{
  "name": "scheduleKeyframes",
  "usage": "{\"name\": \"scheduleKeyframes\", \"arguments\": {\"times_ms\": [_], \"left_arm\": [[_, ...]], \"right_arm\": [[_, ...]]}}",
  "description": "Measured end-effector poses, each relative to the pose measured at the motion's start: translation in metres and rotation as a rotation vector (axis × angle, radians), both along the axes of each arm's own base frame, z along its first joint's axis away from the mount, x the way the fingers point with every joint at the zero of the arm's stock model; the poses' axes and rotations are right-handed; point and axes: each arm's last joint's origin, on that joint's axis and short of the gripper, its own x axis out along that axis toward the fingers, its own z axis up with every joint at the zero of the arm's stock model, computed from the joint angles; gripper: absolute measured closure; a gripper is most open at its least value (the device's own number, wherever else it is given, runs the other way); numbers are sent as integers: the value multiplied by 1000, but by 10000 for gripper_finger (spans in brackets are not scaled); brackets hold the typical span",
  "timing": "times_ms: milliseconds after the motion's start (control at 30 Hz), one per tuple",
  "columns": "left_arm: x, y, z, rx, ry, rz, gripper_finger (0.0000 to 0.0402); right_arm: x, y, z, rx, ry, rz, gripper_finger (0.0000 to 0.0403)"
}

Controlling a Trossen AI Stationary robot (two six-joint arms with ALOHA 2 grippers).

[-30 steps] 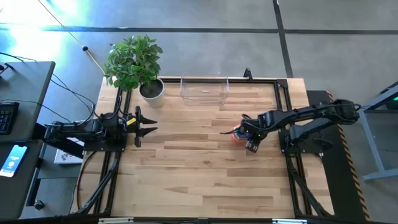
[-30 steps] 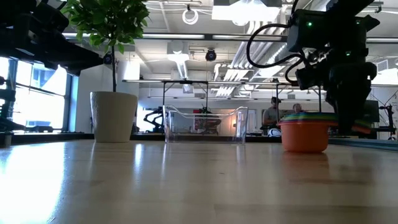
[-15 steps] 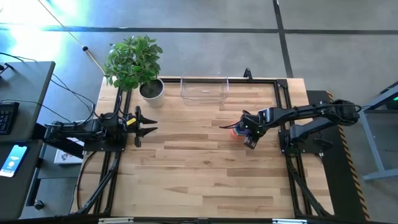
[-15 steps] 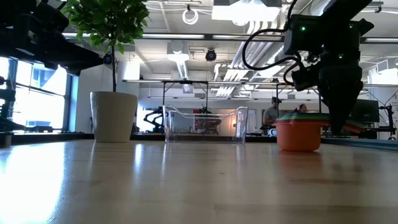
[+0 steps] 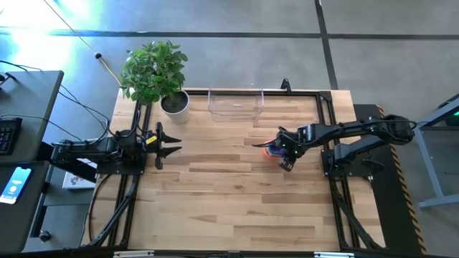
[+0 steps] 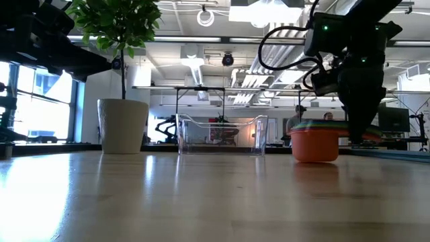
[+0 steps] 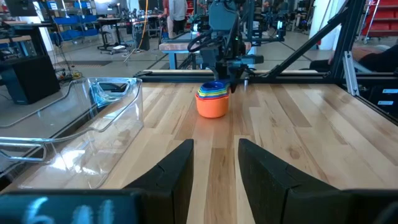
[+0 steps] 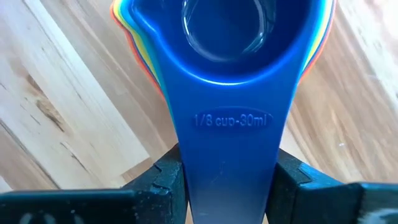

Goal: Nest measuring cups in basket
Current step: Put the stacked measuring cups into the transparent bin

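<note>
your right gripper (image 5: 285, 155) sits right of the table's (image 5: 215, 201) centre in the high view, at about 3 o'clock from the middle, and its jaws are clamped on the flat handles of the stacked measuring cups (image 5: 273, 150). in the right wrist view you see the blue cup (image 8: 227, 43) on top, marked 1/8 cup 30 ml, with its handle running down between the two dark fingers (image 8: 163, 177) and the rims of the other colours fanning out beneath it. the low view shows the orange cup (image 6: 314, 144) as the outermost one at the bottom of the stack, and you cannot tell there whether it rests on the wood or is just clear of it.

the clear basket (image 5: 235, 102) stands at the table's far edge, at about 12 o'clock from the centre and roughly 11 o'clock from the stack, well apart from it. the white plant pot (image 5: 174, 104) with its green plant (image 5: 153, 68) stands to the basket's left, at about 9 o'clock from it.

your left gripper (image 5: 172, 146) waits at the table's left edge, at 9 o'clock, jaws standing apart with nothing between them
</note>
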Motion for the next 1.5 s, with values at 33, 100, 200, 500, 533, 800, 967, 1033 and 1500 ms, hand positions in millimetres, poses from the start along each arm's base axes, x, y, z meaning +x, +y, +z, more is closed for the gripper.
{"name": "scheduleKeyframes", "arguments": {"times_ms": [33, 100, 200, 500, 533, 800, 967, 1033, 1500], "left_arm": [[0, 0, 0, 0, 0, 0, 284], [0, 0, 0, 0, 0, 0, 284], [0, 0, 0, 0, 0, 0, 284], [0, 0, 0, 0, 0, 0, 284], [0, 0, 0, 0, 0, 0, 284], [0, 0, 0, 0, 0, 0, 284], [0, 0, 0, 0, 0, 0, 284], [0, 0, 0, 0, 0, 0, 284], [0, 0, 0, 0, 0, 0, 284]], "right_arm": [[0, 0, 0, -5, -4, -1, 274], [1, -1, 0, -19, -12, -7, 274], [2, -4, 0, -29, -20, -13, 274], [7, -14, 2, -108, -81, 26, 274], [8, -14, 3, -110, -88, 32, 274], [12, -15, 4, -109, -134, 37, 275], [18, -16, 9, -115, -125, 59, 275], [24, -17, 11, -128, -93, 81, 275], [64, -34, 45, -179, -141, 195, 276]]}}
